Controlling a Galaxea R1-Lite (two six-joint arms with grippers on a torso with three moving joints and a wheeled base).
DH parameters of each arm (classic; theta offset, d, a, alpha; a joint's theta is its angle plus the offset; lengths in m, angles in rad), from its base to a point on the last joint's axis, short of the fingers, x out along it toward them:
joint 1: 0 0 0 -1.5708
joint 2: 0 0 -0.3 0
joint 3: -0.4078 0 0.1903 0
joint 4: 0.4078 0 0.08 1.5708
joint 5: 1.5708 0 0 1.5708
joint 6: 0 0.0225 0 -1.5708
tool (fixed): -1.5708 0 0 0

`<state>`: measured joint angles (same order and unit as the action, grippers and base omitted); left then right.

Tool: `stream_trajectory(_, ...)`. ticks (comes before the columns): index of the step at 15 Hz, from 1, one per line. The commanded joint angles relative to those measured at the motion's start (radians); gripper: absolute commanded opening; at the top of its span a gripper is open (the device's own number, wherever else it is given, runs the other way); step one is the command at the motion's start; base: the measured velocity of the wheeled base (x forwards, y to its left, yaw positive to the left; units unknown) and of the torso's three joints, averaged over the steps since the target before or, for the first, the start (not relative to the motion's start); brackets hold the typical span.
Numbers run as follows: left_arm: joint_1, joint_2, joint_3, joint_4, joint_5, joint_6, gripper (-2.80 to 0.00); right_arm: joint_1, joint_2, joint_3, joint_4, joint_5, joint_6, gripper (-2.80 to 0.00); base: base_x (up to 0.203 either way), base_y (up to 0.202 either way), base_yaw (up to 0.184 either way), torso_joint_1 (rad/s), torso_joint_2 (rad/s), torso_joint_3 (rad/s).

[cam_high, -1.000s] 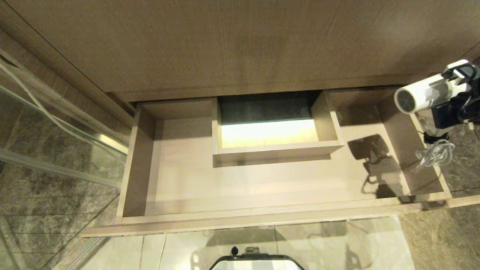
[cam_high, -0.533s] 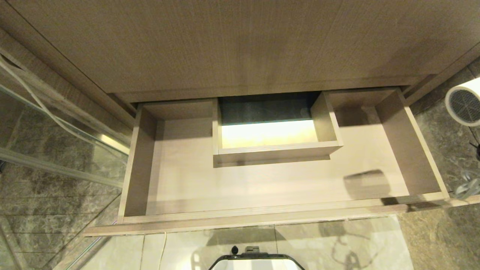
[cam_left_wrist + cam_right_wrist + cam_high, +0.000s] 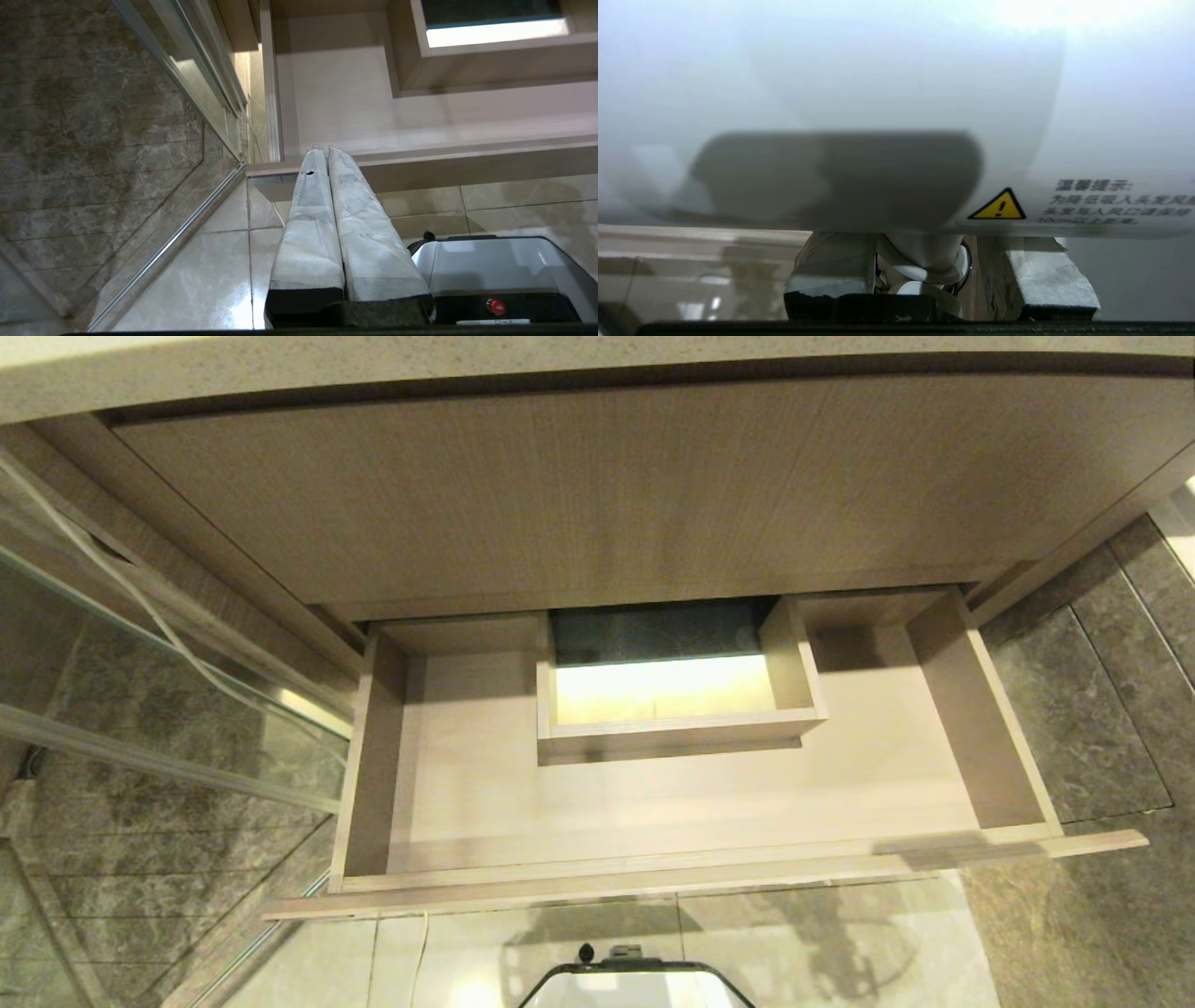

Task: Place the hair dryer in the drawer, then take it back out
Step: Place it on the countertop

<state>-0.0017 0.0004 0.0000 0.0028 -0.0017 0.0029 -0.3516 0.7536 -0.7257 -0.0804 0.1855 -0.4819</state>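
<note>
Hair dryer (image 3: 878, 93), one, smooth glossy white plastic with a rounded barrel, fills the right wrist view close against the lens; we read a yellow triangular warning label (image 3: 997, 205) and grey printed text on its shell. Its handle runs down between the two padded, cloth-wrapped fingers (image 3: 831, 266) of the right gripper (image 3: 924, 270), which is clenched on it. From the head view we see neither dryer nor right arm.

Drawer (image 3: 653, 887), one, wide and shallow, matte light wood with fine grain, stands pulled out and holds nothing. One rectangular boxed cut-out (image 3: 677, 723) sits at its back middle, lit bright inside. Above it we note one taller plain wood panel (image 3: 607, 495) under a speckled stone counter edge (image 3: 373, 364).

Left gripper (image 3: 327, 154) hangs low by the drawer's front left corner, its two white wrapped fingers pressed together, grasping nothing. Below lie glossy beige floor tiles (image 3: 210, 261); beside them a glass partition (image 3: 140, 709) with a metal rail, and dark veined marble.
</note>
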Motion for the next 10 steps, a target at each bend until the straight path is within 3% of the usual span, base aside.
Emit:
stream_trajectory(1, 0.0, 0.0, 0.001, 0.0, 0.0, 0.0, -2.8, -0.016, -0.079, 0.003, -0.018, -0.008, -0.003, -2.8, 0.0, 0.0, 0.0, 0.287, -0.52, -0.25)
stream_trajectory(10, 0.0, 0.0, 0.001, 0.0, 0.0, 0.0, -2.8, -0.038, -0.14, -0.045, -0.001, -0.012, -0.002, -2.8, 0.0, 0.0, 0.0, 0.289, -0.55, -0.267)
